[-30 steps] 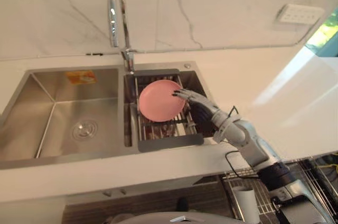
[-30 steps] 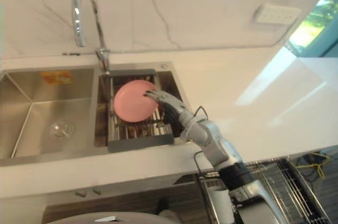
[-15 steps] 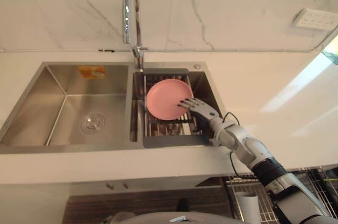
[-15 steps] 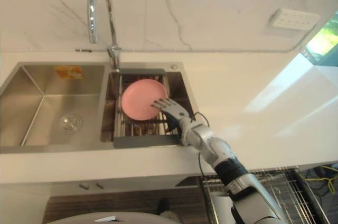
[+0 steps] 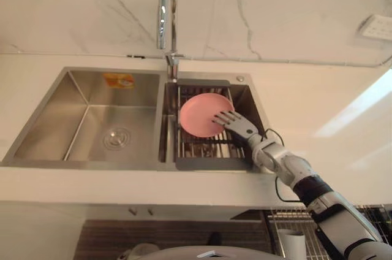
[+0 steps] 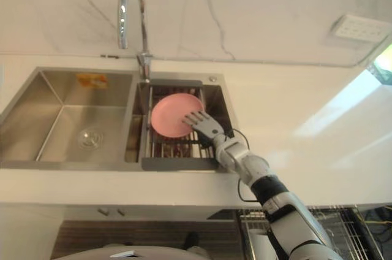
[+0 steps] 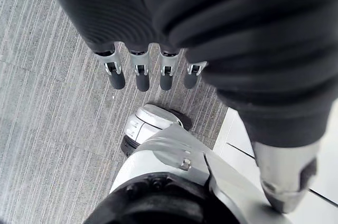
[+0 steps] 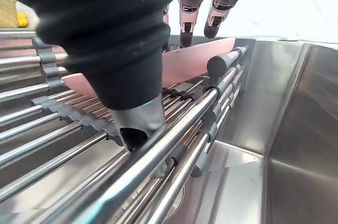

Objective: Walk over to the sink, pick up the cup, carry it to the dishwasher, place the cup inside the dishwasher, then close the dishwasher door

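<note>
A pink plate (image 5: 199, 114) leans in the wire drying rack (image 5: 205, 149) set in the sink's right basin. My right hand (image 5: 239, 126) reaches in from the right, open, with its straight spread fingers (image 8: 187, 12) over the plate's (image 8: 195, 63) right rim. A white cup (image 5: 293, 243) stands in a wire rack below the counter at the lower right. My left hand (image 7: 140, 73) hangs open over the grey floor, holding nothing.
A tall chrome faucet (image 5: 166, 15) rises behind the divider between the basins. The left basin (image 5: 92, 119) holds only its drain. White counter (image 5: 318, 113) stretches to the right, with a wall outlet (image 5: 375, 27) above it.
The camera has moved, so the sink sits further right in the picture. My right hand stays at the plate's right rim, its fingers now straighter.
</note>
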Robot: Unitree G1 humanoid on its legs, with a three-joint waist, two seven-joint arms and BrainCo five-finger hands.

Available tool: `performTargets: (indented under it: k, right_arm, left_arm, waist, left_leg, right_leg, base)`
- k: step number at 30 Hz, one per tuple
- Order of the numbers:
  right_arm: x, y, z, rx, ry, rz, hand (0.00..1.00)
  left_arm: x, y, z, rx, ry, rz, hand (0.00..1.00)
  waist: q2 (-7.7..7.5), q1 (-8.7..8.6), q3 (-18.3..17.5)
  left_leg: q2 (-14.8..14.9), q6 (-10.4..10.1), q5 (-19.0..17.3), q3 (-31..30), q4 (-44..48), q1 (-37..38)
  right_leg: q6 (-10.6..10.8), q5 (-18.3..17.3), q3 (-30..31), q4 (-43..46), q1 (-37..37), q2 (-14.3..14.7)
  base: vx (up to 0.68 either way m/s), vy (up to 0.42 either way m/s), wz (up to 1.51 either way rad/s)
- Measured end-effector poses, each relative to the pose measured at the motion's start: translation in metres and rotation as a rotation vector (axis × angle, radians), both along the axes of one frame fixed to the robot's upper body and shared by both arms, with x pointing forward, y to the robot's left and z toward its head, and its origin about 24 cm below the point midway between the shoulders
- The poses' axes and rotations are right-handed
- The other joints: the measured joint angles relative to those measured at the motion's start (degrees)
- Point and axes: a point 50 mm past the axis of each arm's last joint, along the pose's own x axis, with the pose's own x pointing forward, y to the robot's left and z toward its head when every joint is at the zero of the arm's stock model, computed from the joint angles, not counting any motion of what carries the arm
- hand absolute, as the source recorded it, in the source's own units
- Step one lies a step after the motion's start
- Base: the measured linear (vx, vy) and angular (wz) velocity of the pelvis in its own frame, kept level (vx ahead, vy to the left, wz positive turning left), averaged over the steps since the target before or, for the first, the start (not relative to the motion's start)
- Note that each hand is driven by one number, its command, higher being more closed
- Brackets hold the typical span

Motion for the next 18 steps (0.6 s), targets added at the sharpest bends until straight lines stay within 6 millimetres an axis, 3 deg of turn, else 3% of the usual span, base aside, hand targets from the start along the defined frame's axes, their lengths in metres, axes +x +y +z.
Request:
performTargets:
  k: [10,11,18]
  right_arm:
    - [0.0039,0.0022,-0.0001,-0.079,-0.04,0.036,0.0]
    - [0.0038,0.0023,-0.0001,-0.079,-0.04,0.038,1.0]
    - [0.0032,0.0031,-0.0004,-0.079,-0.034,0.051,1.0]
  left_arm:
    - [0.0003,0.0001,0.0004,0.002,-0.006,-0.007,0.0]
    - [0.0004,0.0002,0.0005,0.002,-0.006,-0.007,0.0]
    - [0.0005,0.0012,0.0006,0.01,-0.005,-0.026,0.0]
  waist:
    - [-0.01,0.33,0.9]
    - [-0.01,0.33,0.9]
    - [-0.03,0.58,0.91]
  left_leg:
    - [-0.05,-0.08,0.23,-0.5,-0.03,-0.02]
    - [-0.06,-0.08,0.22,-0.5,-0.05,-0.02]
    - [-0.06,-0.08,0.23,-0.5,-0.04,0.0]
  right_leg:
    - [-0.01,0.0,-0.21,0.0,0.27,-0.09]
    - [0.0,0.0,-0.21,0.0,0.26,-0.09]
    - [0.01,-0.01,-0.26,0.0,0.28,-0.11]
  base:
    - [-0.01,0.0,0.01]
    - [0.0,0.0,0.0]
    - [0.0,0.0,0.0]
